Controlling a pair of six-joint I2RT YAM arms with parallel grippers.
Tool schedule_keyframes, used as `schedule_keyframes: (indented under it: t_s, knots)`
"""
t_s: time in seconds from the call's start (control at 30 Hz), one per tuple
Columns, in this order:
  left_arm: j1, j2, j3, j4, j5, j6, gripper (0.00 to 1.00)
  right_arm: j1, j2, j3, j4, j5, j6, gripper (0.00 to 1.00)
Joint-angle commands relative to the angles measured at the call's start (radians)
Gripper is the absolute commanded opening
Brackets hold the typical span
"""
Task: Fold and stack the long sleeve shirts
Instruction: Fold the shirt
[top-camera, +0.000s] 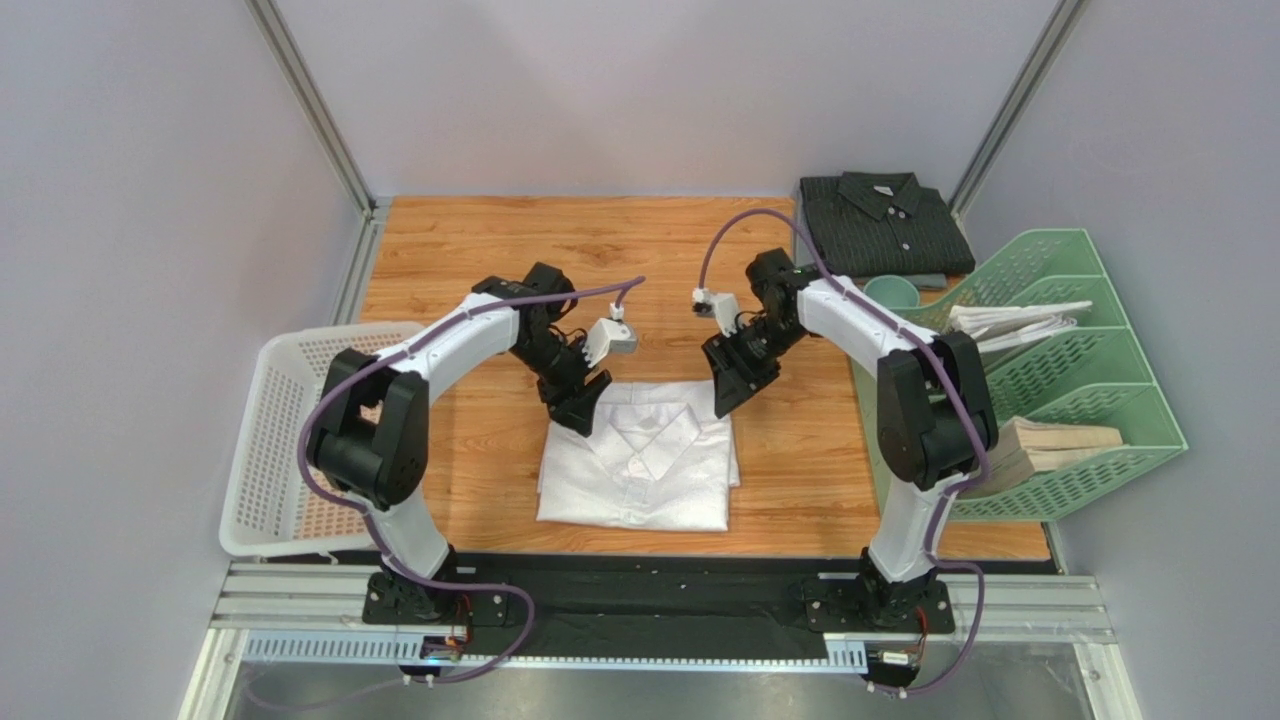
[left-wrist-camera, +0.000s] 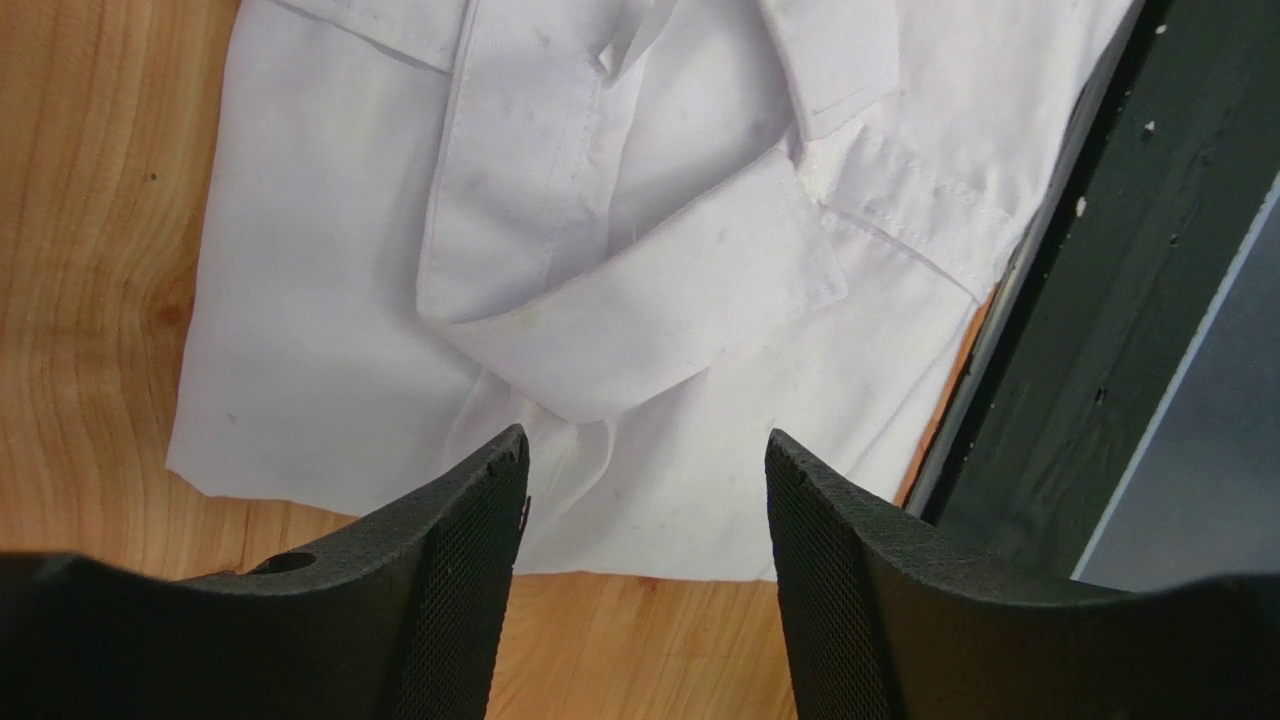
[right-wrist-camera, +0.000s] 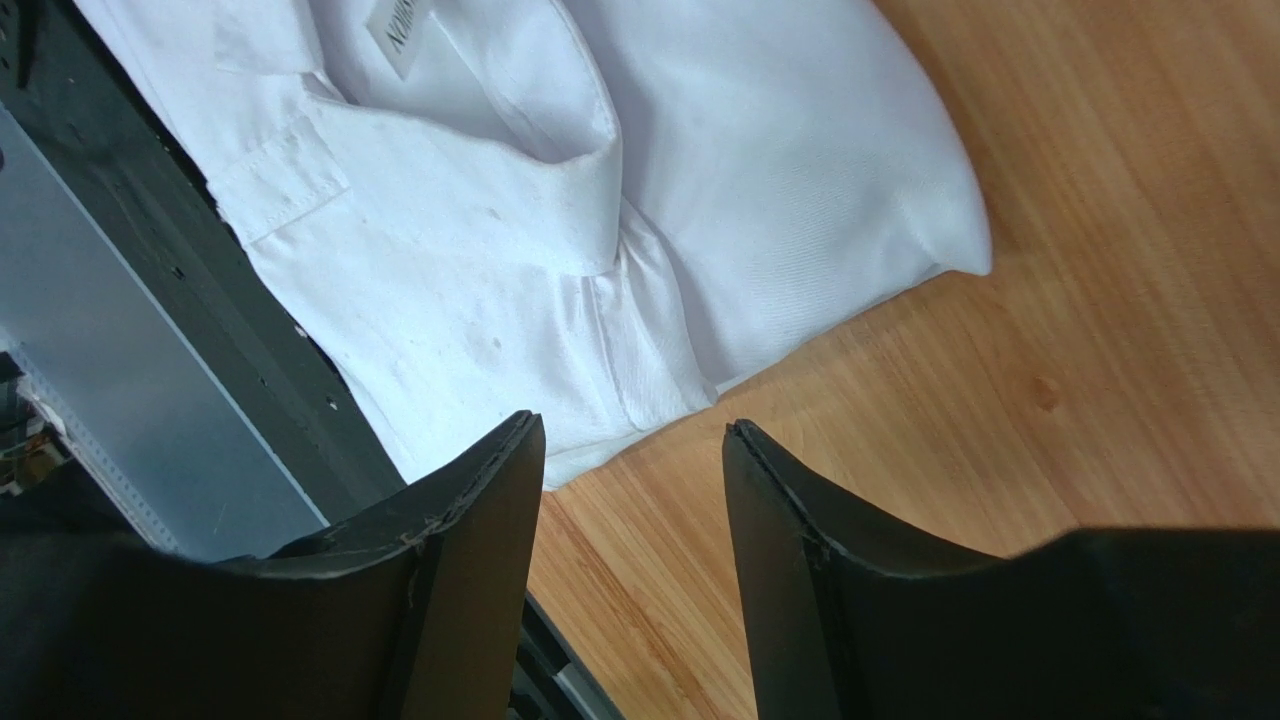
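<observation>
A white long sleeve shirt (top-camera: 639, 458) lies folded, collar up, on the wooden table near the front edge; it also fills the left wrist view (left-wrist-camera: 601, 270) and the right wrist view (right-wrist-camera: 601, 225). A dark striped long sleeve shirt (top-camera: 884, 225) lies folded at the back right corner. My left gripper (top-camera: 579, 408) hovers over the white shirt's far left corner, open (left-wrist-camera: 646, 465), nothing between its fingers. My right gripper (top-camera: 735, 387) hovers by the far right corner, open (right-wrist-camera: 634, 443), with bare wood between its fingers.
A white mesh basket (top-camera: 293, 435) stands at the table's left edge. A green file rack (top-camera: 1074, 375) with white papers (top-camera: 1014, 318) and a brown envelope stands on the right. A black strip (left-wrist-camera: 1142, 300) runs along the table's front edge.
</observation>
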Motion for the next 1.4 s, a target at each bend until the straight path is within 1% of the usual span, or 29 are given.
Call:
schedule_keyframes:
  t_s: [0.0,0.1,0.13,0.17,0.2,0.23,0.27,0.3,0.33,0.37,0.4,0.47,0.5,0.57,0.6,0.7,0.87,1.07,1.33,1.37]
  knots:
    - [0.009,0.056,0.060,-0.005,0.002,0.068,0.65,0.010,0.034,-0.034,0.072,-0.002,0.028,0.52]
    - [0.007,0.059,0.086,-0.003,0.042,0.046,0.65,0.001,0.022,-0.084,0.071,-0.009,0.071,0.50]
    - [0.009,0.051,0.089,0.006,0.063,0.039,0.64,-0.008,-0.007,-0.103,0.084,-0.030,0.091,0.50]
    - [0.007,0.028,0.093,0.018,0.115,0.026,0.63,-0.020,-0.024,-0.141,0.087,-0.055,0.111,0.49]
    - [0.004,0.014,0.087,0.035,0.137,0.011,0.62,-0.054,-0.040,-0.156,0.089,-0.084,0.132,0.45]
    - [-0.008,0.002,0.084,0.091,0.152,-0.033,0.62,-0.077,-0.076,-0.172,0.101,-0.134,0.182,0.44]
    - [-0.020,-0.015,0.081,0.111,0.190,-0.041,0.62,-0.100,-0.092,-0.193,0.113,-0.164,0.218,0.43]
    - [-0.036,-0.018,0.089,0.127,0.200,-0.044,0.62,-0.143,-0.109,-0.236,0.129,-0.190,0.252,0.42]
    - [-0.081,-0.021,0.092,0.183,0.195,-0.075,0.62,-0.158,-0.121,-0.261,0.159,-0.214,0.313,0.41]
    - [-0.108,-0.015,0.093,0.220,0.166,-0.087,0.62,-0.168,-0.135,-0.279,0.172,-0.221,0.333,0.39]
    - [-0.160,-0.004,0.112,0.268,0.157,-0.090,0.62,-0.172,-0.135,-0.314,0.184,-0.222,0.351,0.36]
    - [-0.209,0.058,0.152,0.293,0.136,-0.083,0.62,-0.171,-0.115,-0.347,0.221,-0.254,0.400,0.33]
    - [-0.249,0.086,0.200,0.306,0.129,-0.083,0.63,-0.169,-0.106,-0.374,0.238,-0.259,0.433,0.31]
    - [-0.280,0.178,0.289,0.308,0.112,-0.090,0.64,-0.169,-0.077,-0.390,0.273,-0.236,0.445,0.29]
    - [-0.301,0.206,0.317,0.305,0.116,-0.095,0.65,-0.171,-0.063,-0.394,0.278,-0.229,0.442,0.26]
    - [-0.329,0.295,0.399,0.302,0.129,-0.115,0.66,-0.169,-0.016,-0.408,0.290,-0.236,0.451,0.24]
    - [-0.359,0.379,0.460,0.306,0.148,-0.141,0.68,-0.169,0.008,-0.430,0.314,-0.261,0.468,0.24]
    - [-0.390,0.436,0.474,0.296,0.148,-0.144,0.68,-0.168,0.024,-0.456,0.322,-0.307,0.482,0.24]
    - [-0.399,0.491,0.482,0.294,0.143,-0.175,0.64,-0.169,0.046,-0.494,0.371,-0.331,0.519,0.25]
    - [-0.399,0.496,0.482,0.293,0.143,-0.176,0.61,-0.168,0.058,-0.494,0.374,-0.336,0.520,0.25]
